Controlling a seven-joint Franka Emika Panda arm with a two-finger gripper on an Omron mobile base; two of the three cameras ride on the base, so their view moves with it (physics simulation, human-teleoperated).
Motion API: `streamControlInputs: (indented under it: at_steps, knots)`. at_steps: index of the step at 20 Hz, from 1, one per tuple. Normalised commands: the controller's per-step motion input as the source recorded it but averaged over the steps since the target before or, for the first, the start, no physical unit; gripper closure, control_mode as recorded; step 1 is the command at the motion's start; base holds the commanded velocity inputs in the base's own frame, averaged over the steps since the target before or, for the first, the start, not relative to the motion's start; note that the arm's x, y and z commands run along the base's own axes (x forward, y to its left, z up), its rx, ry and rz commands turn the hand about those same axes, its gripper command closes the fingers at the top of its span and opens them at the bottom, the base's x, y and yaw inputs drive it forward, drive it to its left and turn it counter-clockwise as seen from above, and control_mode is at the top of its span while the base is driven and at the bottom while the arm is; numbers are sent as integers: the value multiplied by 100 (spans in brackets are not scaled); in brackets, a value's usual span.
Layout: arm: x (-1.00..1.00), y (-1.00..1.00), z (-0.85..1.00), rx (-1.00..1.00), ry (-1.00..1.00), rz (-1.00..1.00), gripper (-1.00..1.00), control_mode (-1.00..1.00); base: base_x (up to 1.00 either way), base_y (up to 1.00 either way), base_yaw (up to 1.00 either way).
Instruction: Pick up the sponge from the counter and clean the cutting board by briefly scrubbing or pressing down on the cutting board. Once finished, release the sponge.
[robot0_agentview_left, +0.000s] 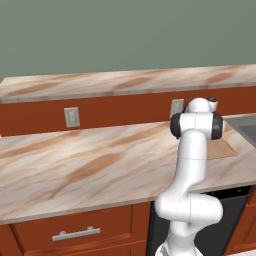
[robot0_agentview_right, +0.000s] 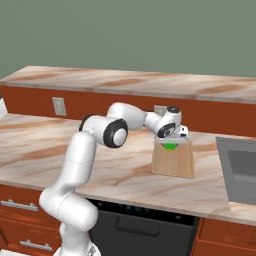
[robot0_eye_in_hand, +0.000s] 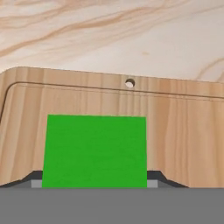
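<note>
Sponge (robot0_eye_in_hand: 96, 151) clamped in my gripper (robot0_agentview_right: 171, 143) over cutting board (robot0_eye_in_hand: 183, 131); pressing off-centre risks board sliding on table (robot0_agentview_right: 125, 170).

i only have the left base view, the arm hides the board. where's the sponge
Observer: The sponge is held in the gripper, over the far end of the cutting board.
Operator: is it on the board or lifted
Observer: I cannot tell contact; in the hand view the green face covers part of the board's far end.
Operator: anything near the board
Observer: A sink lies to its right, set apart by bare counter.
</note>
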Motion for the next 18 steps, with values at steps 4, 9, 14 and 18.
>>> streamControlInputs:
  at_steps: [4,9,14,18]
  knots:
    - [0,-75,-22,-4,-3,4,100,-100,0,0,0]
    - [0,-74,-40,-2,0,2,100,-100,0,0,0]
    - [0,-75,-47,-3,0,0,100,-100,0,0,0]
    - [-3,-72,-44,-1,0,1,100,-100,0,0,0]
